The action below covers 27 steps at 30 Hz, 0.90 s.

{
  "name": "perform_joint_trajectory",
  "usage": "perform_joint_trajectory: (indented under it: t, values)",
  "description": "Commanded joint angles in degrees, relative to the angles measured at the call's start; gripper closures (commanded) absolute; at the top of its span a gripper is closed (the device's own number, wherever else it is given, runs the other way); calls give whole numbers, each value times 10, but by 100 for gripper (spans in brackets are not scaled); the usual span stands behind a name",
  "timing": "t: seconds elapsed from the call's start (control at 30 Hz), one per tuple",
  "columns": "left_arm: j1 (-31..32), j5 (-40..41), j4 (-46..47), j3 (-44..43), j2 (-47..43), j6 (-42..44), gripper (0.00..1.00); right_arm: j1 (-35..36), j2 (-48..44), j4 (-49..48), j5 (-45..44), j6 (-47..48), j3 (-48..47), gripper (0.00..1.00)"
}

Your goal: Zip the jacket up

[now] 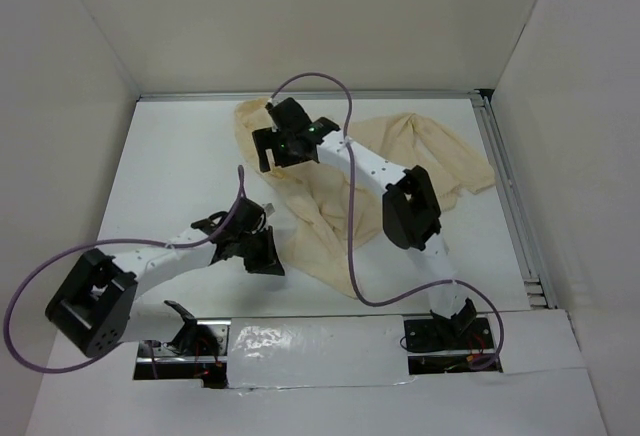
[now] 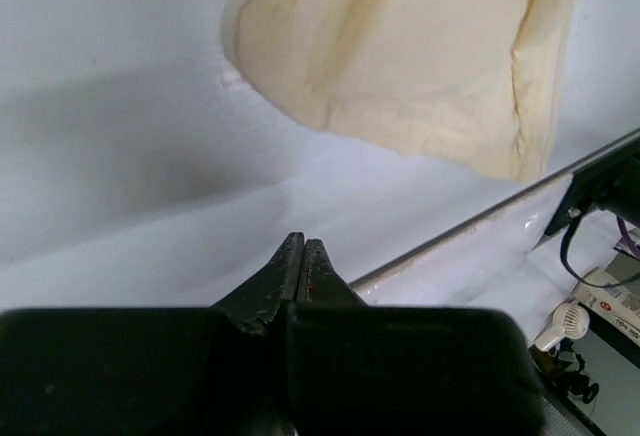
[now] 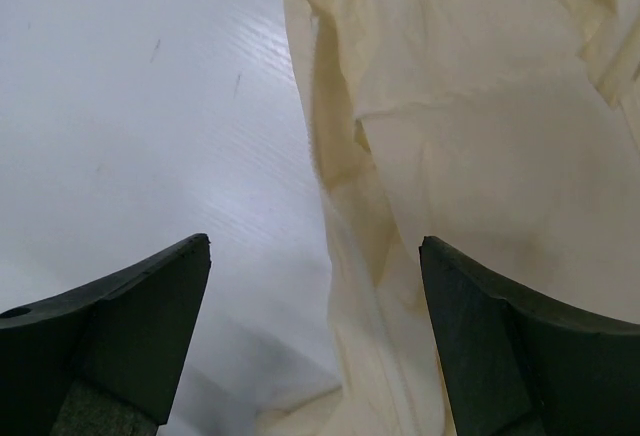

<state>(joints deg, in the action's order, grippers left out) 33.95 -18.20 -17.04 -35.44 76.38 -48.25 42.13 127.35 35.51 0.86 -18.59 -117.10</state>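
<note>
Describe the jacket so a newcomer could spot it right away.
Start at the white table. Spread from its middle toward the far right corner lies the jacket, crumpled. It is the only soft, cream-yellow thing; everything around it is white, black or purple.

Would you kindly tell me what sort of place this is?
Probably a robotics lab test cell: a white table boxed in by plain walls, a left arm and right arm bolted on, purple cables trailing.

White desk (image 1: 180, 166), metal rail (image 1: 513, 196) along its three o'clock edge, shiny taped strip (image 1: 320, 341) at six o'clock.
</note>
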Motion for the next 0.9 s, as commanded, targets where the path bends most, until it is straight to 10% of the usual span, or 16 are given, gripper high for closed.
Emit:
perform_joint_trajectory:
  t: [0.0,0.5,0.6,0.8,0.87]
  values:
    - [0,-11,5,22,-57,-31,100,19,46,48,-5,5,-96,8]
    - [-17,20,-91,31,-241,-33,81,22,146,80,4,-5,-118,18]
    - [-24,22,-102,30,-270,-30,77,26,138,66,-7,9,-117,35]
    - [-37,22,-109,33,-276,-29,77,29,76,35,-7,17,-113,100]
    - [-41,17,-104,33,-272,-24,77,23,24,24,-7,10,-100,100]
